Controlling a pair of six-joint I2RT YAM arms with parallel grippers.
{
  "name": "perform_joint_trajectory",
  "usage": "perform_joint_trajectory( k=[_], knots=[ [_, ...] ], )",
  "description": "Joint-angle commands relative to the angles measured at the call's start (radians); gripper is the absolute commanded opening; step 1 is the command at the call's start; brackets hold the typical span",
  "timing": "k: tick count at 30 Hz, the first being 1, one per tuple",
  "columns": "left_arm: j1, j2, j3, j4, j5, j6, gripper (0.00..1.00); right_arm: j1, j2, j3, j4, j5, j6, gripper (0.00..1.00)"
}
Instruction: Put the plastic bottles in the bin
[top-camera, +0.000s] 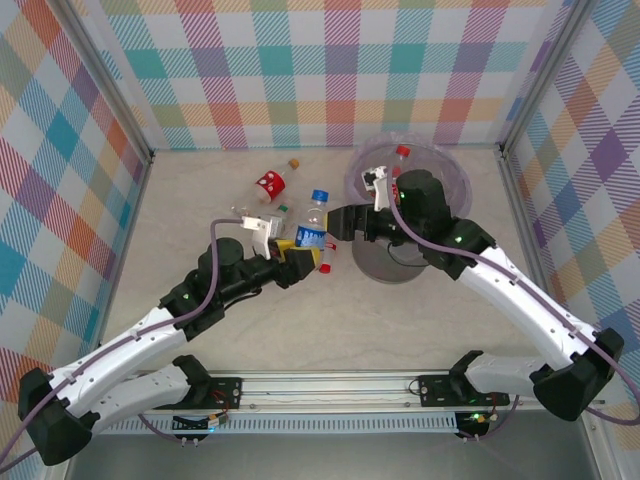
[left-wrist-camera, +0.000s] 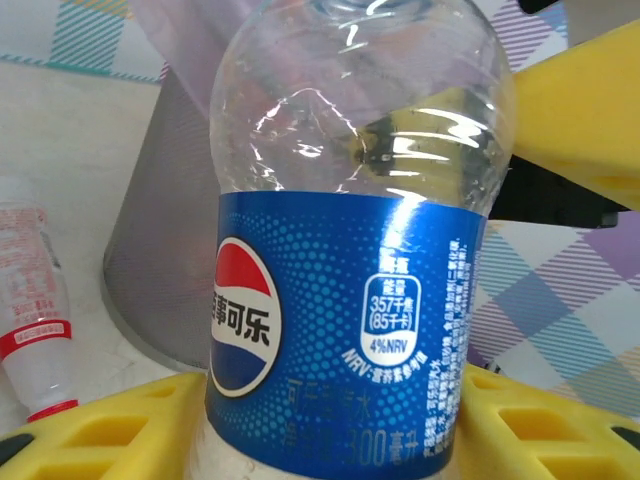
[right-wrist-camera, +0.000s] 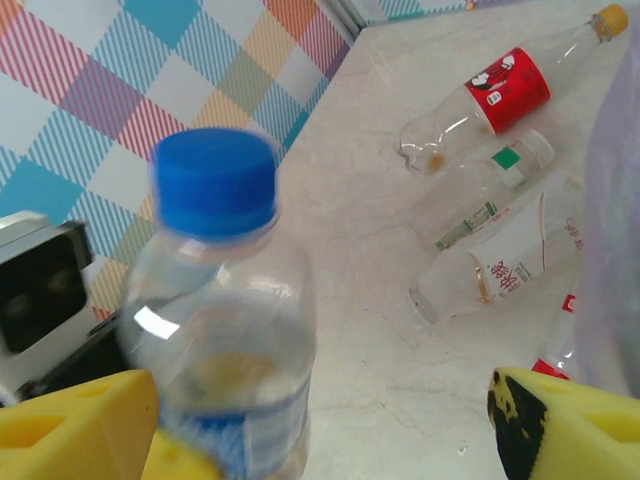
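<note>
Left wrist view: your left gripper (left-wrist-camera: 335, 425) is clamped on the blue-label bottle (left-wrist-camera: 340, 300), base cut off, grey bin (left-wrist-camera: 160, 250) just behind it. Your right gripper (right-wrist-camera: 320, 420) gapes wide around its blurry blue-capped top, and from above that arm hides most of the bin.

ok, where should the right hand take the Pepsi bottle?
On the clear shoulder just below the blue cap, coming in level from the side. The Pepsi bottle stands upright and the left hand clamps its labelled lower part, leaving the top free.
</note>
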Motion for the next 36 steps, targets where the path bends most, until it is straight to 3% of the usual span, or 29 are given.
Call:
perform_joint_trajectory(
  k=[1, 9, 21, 23, 29, 32, 36],
  knots=[
    [-0.029, 0.017, 0.015, 0.108, 0.057, 0.026, 0.44, 0.009, 0.013, 0.039, 0.077, -0.030, 0.016, 0.88],
    [-0.056, 0.087, 0.039, 0.159, 0.048, 0.012, 0.44, 0.011, 0.036, 0.027, 0.125, -0.074, 0.042, 0.84],
    [-0.061, 0.138, 0.065, 0.217, 0.011, -0.016, 0.45, 0.011, 0.032, 0.035, 0.051, -0.039, 0.008, 0.61],
    [-0.060, 0.146, 0.068, 0.230, 0.011, -0.020, 0.51, 0.011, 0.027, 0.049, 0.044, -0.026, 0.001, 0.58],
    [-0.061, 0.114, 0.058, 0.261, -0.033, -0.030, 0.96, 0.003, 0.040, 0.228, -0.072, 0.057, -0.098, 0.52],
    [-0.061, 0.048, 0.055, 0.170, -0.098, -0.054, 1.00, -0.037, 0.059, 0.328, -0.120, 0.094, -0.162, 0.51],
    [-0.060, -0.042, -0.004, 0.043, -0.208, -0.088, 1.00, -0.161, 0.074, 0.452, -0.174, 0.105, -0.212, 0.51]
  ],
)
